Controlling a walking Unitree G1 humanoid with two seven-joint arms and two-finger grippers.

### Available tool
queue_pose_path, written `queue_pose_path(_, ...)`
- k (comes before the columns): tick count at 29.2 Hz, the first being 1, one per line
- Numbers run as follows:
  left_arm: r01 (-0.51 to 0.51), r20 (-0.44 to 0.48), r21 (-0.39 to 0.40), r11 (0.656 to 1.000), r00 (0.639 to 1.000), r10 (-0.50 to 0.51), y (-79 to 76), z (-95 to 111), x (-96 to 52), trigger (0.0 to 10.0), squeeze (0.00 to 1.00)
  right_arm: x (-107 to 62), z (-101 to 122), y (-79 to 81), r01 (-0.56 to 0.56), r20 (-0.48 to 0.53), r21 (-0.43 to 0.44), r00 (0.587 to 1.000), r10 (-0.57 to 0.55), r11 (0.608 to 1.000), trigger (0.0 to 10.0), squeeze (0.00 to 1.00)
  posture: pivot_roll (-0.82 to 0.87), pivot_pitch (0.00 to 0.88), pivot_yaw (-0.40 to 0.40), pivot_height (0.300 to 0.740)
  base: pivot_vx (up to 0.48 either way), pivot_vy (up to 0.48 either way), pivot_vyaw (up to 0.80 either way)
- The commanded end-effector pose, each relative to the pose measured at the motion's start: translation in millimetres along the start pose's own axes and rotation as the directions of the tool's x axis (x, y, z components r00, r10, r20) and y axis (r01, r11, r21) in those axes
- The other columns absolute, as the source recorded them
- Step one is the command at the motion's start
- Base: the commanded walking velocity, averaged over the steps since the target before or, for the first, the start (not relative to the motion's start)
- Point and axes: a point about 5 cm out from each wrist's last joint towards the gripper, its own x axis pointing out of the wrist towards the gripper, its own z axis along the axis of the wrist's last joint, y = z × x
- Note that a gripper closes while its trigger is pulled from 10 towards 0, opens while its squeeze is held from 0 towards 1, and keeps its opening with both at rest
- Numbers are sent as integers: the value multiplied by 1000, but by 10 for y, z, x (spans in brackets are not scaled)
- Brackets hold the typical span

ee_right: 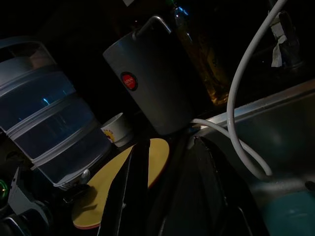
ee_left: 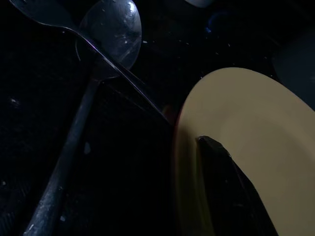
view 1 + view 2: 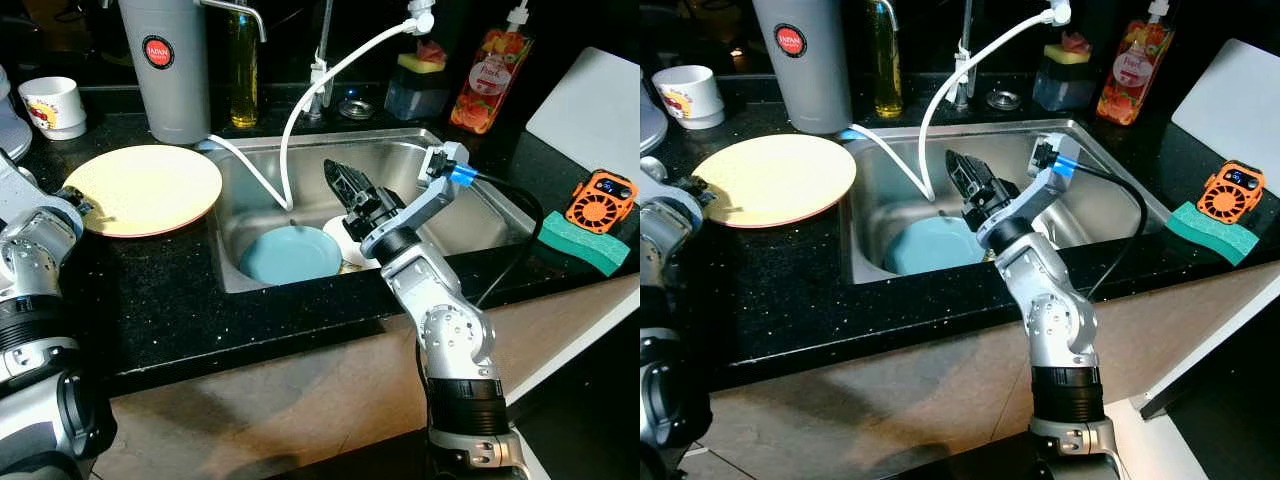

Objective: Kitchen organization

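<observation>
A yellow plate (image 3: 150, 188) lies flat on the black counter (image 3: 180, 300), left of the steel sink (image 3: 480, 215). My left gripper (image 3: 82, 205) is at the plate's left rim, and the left wrist view shows it reaching over the yellow plate (image 2: 256, 132). Down in the sink lie a blue plate (image 3: 290, 255) and a white dish (image 3: 338, 240) beside it. My right gripper (image 3: 340, 180) hangs over the basin above those dishes, pointing toward the back left. In the right wrist view its fingers (image 1: 135, 187) stand apart, open, with nothing between them.
A spoon (image 2: 106, 29) and a fork lie on the counter beside the yellow plate. A grey canister (image 3: 165, 65), white mug (image 3: 52, 103) and oil bottle (image 3: 241, 70) stand behind. A white hose (image 3: 300, 110) droops into the sink. At the right are a green sponge (image 3: 585, 243) and an orange device (image 3: 600, 200).
</observation>
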Motion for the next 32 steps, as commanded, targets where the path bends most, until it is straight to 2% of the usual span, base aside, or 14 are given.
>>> queue_pose_path(1,-41,-79,32,999,996,44,51,-158,38,0,0,20,0,11,-7,7,11,1000,7,1000,10000,0,102,0,-59,740,0,0,0)
queue_pose_path(14,-56,1,48,997,998,56,22,-15,6,0,0,23,-2,20,-10,7,13,1000,10,1000,10000,0,103,0,-58,740,0,0,0)
queue_pose_path(17,34,192,29,999,981,-39,-123,246,-75,0,0,26,-1,22,-11,7,13,1000,11,1000,10000,0,101,0,-60,740,0,0,0)
queue_pose_path(18,34,192,29,999,981,-39,-123,246,-75,0,0,26,-1,22,-11,7,13,1000,11,1000,10000,0,101,0,-60,740,0,0,0)
queue_pose_path(19,78,270,23,997,959,-81,-180,361,-126,0,0,26,-2,21,-11,6,13,1000,11,1000,10000,0,101,0,-60,740,0,0,0)
queue_pose_path(20,114,333,1,994,937,-107,-223,469,-178,10000,0,26,-4,20,-11,4,12,1000,11,1000,10000,0,101,0,-60,740,0,0,0)
queue_pose_path(21,114,333,1,994,937,-107,-223,469,-178,10000,0,26,-4,20,-11,4,12,1000,11,1000,10000,0,101,0,-60,740,0,0,0)
queue_pose_path(23,195,451,-26,980,878,-163,-289,674,-297,10000,0,28,-6,20,-12,2,11,1000,11,1000,10000,0,101,0,-60,740,0,0,0)
queue_pose_path(25,193,546,43,980,817,-184,-319,810,-401,10000,0,24,-5,19,-10,3,11,1000,10,1000,10000,0,101,0,-62,740,0,0,0)
queue_pose_path(26,193,546,43,980,817,-184,-319,810,-401,10000,0,24,-5,19,-10,3,11,1000,10,1000,10000,0,101,0,-62,740,0,0,0)
queue_pose_path(27,143,603,141,980,772,-200,-349,870,-466,10000,0,24,-7,17,-9,2,10,1000,9,1000,10000,0,101,0,-62,740,0,0,0)
queue_pose_path(28,100,629,196,975,751,-203,-361,889,-491,10000,0,25,-9,17,-8,2,10,1000,8,1000,10000,0,101,0,-62,740,0,0,0)
queue_pose_path(30,91,660,264,960,709,-249,-410,909,-538,10000,0,26,-13,18,-9,0,9,1000,9,1000,10000,0,101,0,-62,740,0,0,0)
queue_pose_path(32,28,689,342,939,673,-271,-434,937,-572,10000,0,24,-15,18,-8,-2,9,1000,8,1000,10000,0,101,0,-62,740,0,0,0)
